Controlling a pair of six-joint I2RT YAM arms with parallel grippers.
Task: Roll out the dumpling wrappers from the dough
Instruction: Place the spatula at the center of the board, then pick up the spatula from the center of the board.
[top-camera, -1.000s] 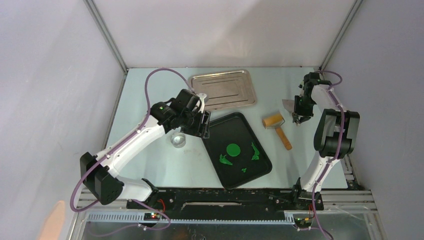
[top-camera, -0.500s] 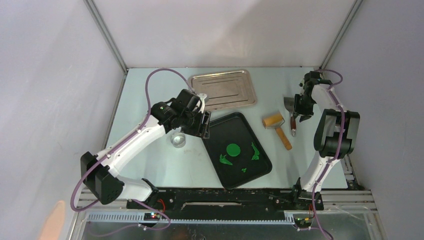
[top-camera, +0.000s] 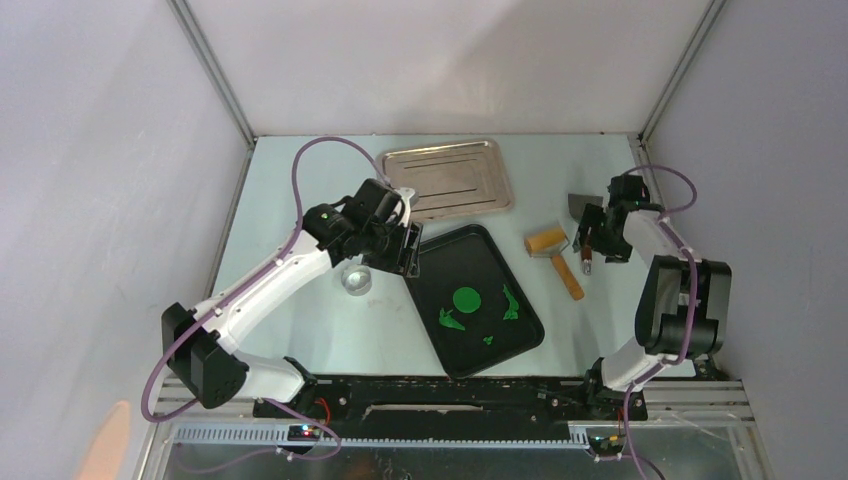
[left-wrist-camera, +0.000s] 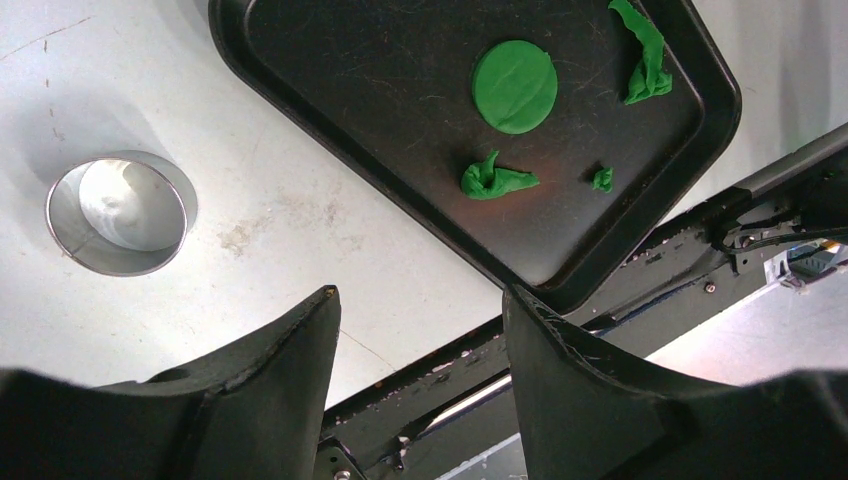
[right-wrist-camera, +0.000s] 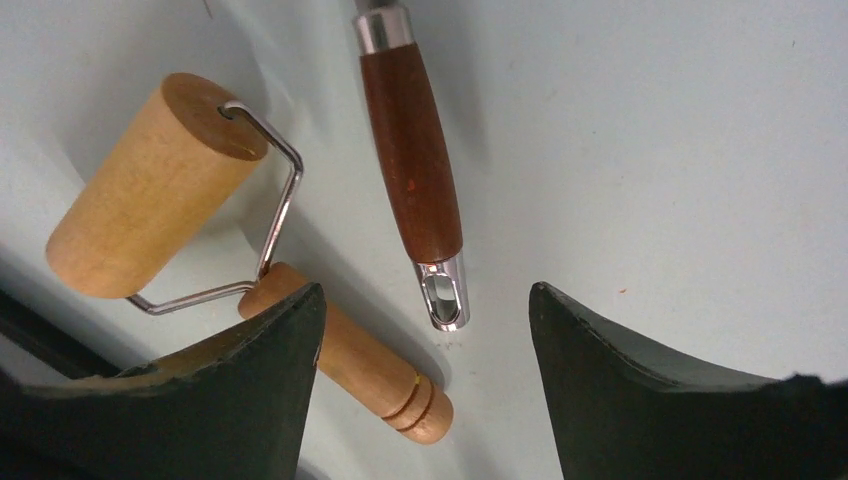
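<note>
Wrapper (top-camera: 467, 299) (left-wrist-camera: 514, 86), one flat, round, bright green disc, lies near the middle of the black tray (top-camera: 470, 260) (left-wrist-camera: 380, 80), which sits at an angle at the centre of the worktop (top-camera: 300, 200). Three ragged green scraps share the tray, all apart from the disc: a twisted one (top-camera: 449, 320) (left-wrist-camera: 495, 180) on its near left, a long one (top-camera: 511, 303) (left-wrist-camera: 645, 55) to its right, and a tiny crumb (top-camera: 488, 340) (left-wrist-camera: 601, 179) towards the near corner.

Left pincer (top-camera: 405, 250) (left-wrist-camera: 420, 300) hangs over the tray's left rim with its jaws apart and nothing between them. A metal ring (top-camera: 356, 279) (left-wrist-camera: 120, 212) stands on the worktop just beside it, off the tray on the left. A silver tray (top-camera: 450, 178) lies farther back.

Right pincer (top-camera: 596, 240) (right-wrist-camera: 425, 292) is out to the right of the black tray, jaws spread wide and holding nothing. Under it a scraper (top-camera: 586, 258) (right-wrist-camera: 412, 170) lies flat on the worktop, its red-brown handle running between the two fingers without touching either one. The roller (top-camera: 558, 260) (right-wrist-camera: 150, 190) rests just beside it on the tray side, pale wooden head towards the back, handle pointing near; the wrist view shows a narrow gap between roller and scraper.
</note>
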